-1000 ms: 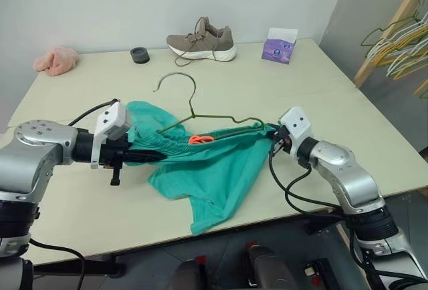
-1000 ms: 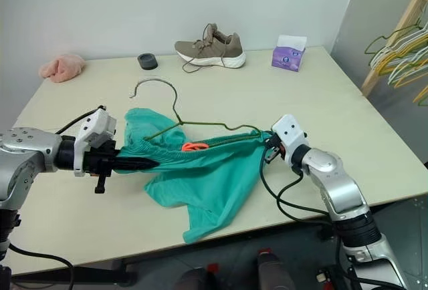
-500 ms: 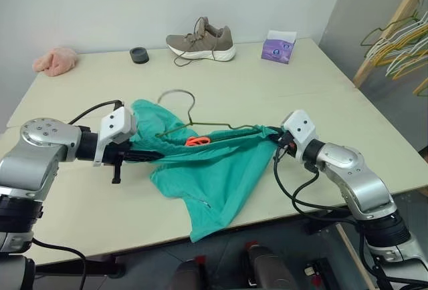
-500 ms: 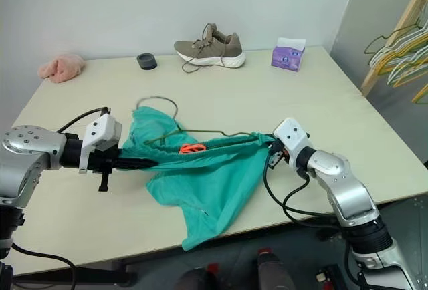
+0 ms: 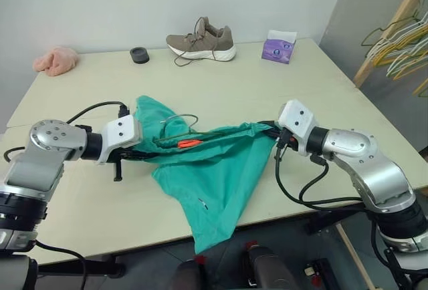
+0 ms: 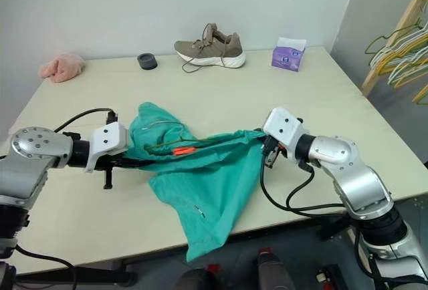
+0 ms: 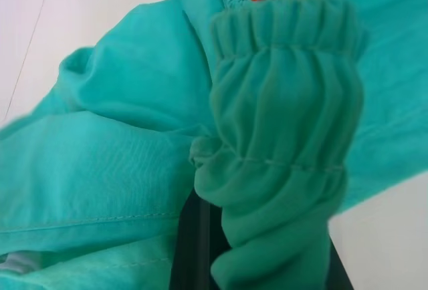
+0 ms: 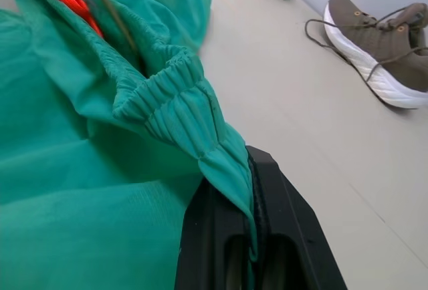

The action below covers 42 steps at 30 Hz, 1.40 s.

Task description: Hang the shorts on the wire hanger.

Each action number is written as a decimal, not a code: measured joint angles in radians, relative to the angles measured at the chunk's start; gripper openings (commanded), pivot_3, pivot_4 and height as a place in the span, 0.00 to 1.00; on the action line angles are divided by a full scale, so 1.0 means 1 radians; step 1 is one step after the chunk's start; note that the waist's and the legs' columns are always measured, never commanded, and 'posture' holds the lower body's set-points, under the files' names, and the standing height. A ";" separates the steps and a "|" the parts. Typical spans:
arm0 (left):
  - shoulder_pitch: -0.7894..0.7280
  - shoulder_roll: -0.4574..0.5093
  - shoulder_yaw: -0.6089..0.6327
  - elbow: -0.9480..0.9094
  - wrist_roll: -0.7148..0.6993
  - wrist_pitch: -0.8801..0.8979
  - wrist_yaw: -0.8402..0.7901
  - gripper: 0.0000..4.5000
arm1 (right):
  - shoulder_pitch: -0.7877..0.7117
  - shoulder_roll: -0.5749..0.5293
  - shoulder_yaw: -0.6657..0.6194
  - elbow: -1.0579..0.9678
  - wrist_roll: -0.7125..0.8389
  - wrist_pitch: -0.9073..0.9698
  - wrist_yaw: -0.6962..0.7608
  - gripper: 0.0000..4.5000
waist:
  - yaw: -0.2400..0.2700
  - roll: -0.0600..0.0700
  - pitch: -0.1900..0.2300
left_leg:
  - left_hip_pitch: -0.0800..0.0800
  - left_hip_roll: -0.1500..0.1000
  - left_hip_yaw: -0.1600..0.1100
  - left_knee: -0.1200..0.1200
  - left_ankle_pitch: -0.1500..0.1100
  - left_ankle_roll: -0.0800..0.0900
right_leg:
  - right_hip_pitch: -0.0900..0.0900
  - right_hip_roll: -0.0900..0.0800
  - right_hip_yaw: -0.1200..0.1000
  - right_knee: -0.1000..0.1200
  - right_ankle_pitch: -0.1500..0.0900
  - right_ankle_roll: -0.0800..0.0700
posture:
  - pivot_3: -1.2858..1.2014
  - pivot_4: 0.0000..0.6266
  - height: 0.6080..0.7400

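Note:
The teal shorts (image 5: 214, 170) hang stretched by the waistband between my two grippers, above the table (image 5: 301, 83), with one leg drooping past the front edge. My left gripper (image 5: 147, 154) is shut on the waistband's left end, its fingers (image 7: 194, 250) wrapped in gathered fabric. At the waistband's right end my right gripper (image 5: 275, 136) is shut too, the elastic pinched between its black fingers (image 8: 274, 230). The wire hanger (image 5: 179, 118) is thin and dark. It runs along the waistband, and its hook stands up beside the orange drawstring (image 5: 187, 143).
At the table's back stand a brown shoe (image 5: 200, 39), a purple tissue box (image 5: 280, 45), a small black round thing (image 5: 139, 55) and a pink fluffy cloth (image 5: 55, 59). A wooden rack with several yellow and pale-green hangers (image 5: 394, 36) stands off the table's right side.
Both grippers still hold the shorts, the right one rising and moving left. The hanger's hook has come off the table toward the waistband. More fabric now hangs past the front edge.

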<state>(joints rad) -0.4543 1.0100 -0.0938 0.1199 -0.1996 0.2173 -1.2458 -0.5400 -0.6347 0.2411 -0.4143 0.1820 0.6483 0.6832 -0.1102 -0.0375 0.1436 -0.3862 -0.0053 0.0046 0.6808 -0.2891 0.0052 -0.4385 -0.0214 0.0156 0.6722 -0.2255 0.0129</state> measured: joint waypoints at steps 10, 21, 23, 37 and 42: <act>0.034 -0.074 0.001 -0.129 -0.060 0.127 -0.014 0.00 | -0.021 -0.010 0.059 -0.017 -0.037 -0.006 0.054 0.44 | -0.003 0.000 0.000 | 0.000 0.001 0.000 0.000 0.000 0.000 | 0.000 -0.001 0.000 0.000 0.000 0.000 | 0.45 0.18 1.00; 0.047 -0.056 -0.024 -0.148 -0.047 0.123 -0.077 0.00 | -0.036 -0.097 0.114 0.031 -0.119 -0.100 0.189 0.67 | -0.002 0.000 0.000 | 0.000 0.000 0.000 0.000 0.000 0.000 | 0.000 0.000 0.000 0.000 0.000 0.000 | 0.45 0.18 1.00; 0.036 -0.066 -0.029 -0.148 -0.045 0.120 -0.078 0.00 | -0.042 -0.112 0.133 0.039 -0.115 -0.100 0.249 0.67 | -0.002 0.000 0.000 | 0.000 0.000 0.000 0.000 0.000 0.000 | 0.000 0.000 0.000 0.000 0.000 0.000 | 0.45 0.18 1.00; 0.021 -0.096 -0.033 -0.167 -0.066 0.139 -0.096 0.00 | -0.157 -0.059 0.211 0.154 -0.124 -0.078 0.412 0.54 | -0.003 0.000 0.000 | 0.000 0.000 -0.001 0.000 0.000 0.000 | 0.000 -0.001 0.000 0.000 0.000 0.000 | 0.45 0.16 1.00; 0.012 -0.116 -0.033 -0.173 -0.075 0.155 -0.092 0.00 | -0.162 -0.049 0.223 0.181 -0.132 -0.074 0.431 0.14 | -0.002 0.000 0.000 | 0.000 0.000 -0.001 0.000 0.000 0.000 | 0.000 -0.001 0.000 0.000 0.000 0.000 | 0.45 0.16 1.00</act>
<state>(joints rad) -0.4424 0.8940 -0.1264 -0.0530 -0.2751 0.3727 -1.3382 -0.7015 -0.6841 0.4640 -0.2330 0.0503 0.5741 1.1142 -0.1123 -0.0374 0.1435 -0.3861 -0.0053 0.0039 0.6812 -0.2890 0.0051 -0.4385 -0.0222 0.0153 0.6724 -0.2256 0.0126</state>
